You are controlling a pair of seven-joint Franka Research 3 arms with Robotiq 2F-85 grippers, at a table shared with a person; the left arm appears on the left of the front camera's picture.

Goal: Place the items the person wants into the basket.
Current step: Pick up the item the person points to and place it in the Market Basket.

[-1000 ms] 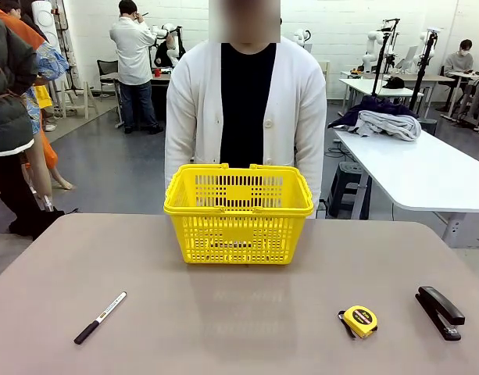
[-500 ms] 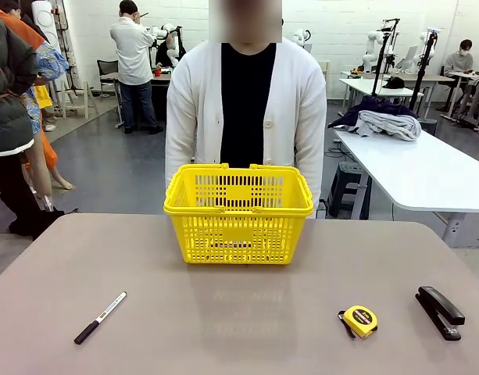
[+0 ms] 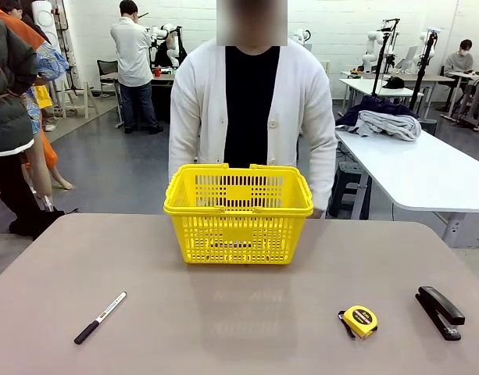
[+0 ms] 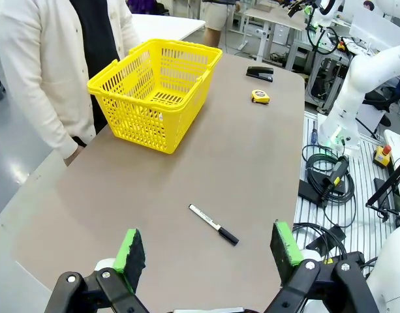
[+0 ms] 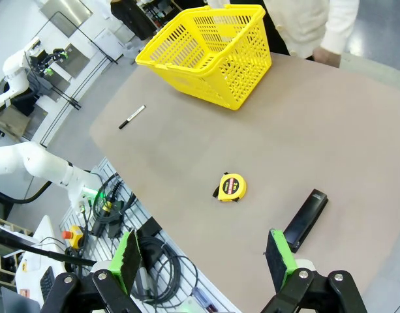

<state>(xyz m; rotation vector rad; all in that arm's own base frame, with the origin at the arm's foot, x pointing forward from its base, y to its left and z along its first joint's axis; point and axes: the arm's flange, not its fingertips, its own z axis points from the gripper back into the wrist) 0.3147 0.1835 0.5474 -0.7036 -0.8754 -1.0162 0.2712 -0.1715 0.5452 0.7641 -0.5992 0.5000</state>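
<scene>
The basket (image 3: 237, 234) stands at the middle of the desk's (image 3: 223, 312) far edge, handles folded down on the rim, with the person (image 3: 251, 109) standing right behind it, arms down. A faint dark shape shows through the lattice low inside the basket, but it is too unclear to name, so I cannot tell what has already gone in.

Of the wanted items, the tape measure (image 3: 359, 320) lies near the desk's near-right corner, well apart from the basket. The black stapler (image 3: 440, 312) lies just beside it, closer to the right edge. The white marker (image 3: 100, 317) lies alone toward the near-left corner.

The left claw (image 4: 207, 246) hangs above the desk's left side with its green pads wide apart and nothing between them. The right claw (image 5: 203, 256) hangs above the right side, pads equally far apart and also empty.

As I judge it, the tape measure at least is left to do: neither claw is near it. The right claw looks better placed to fetch it and carry it to the basket.
</scene>
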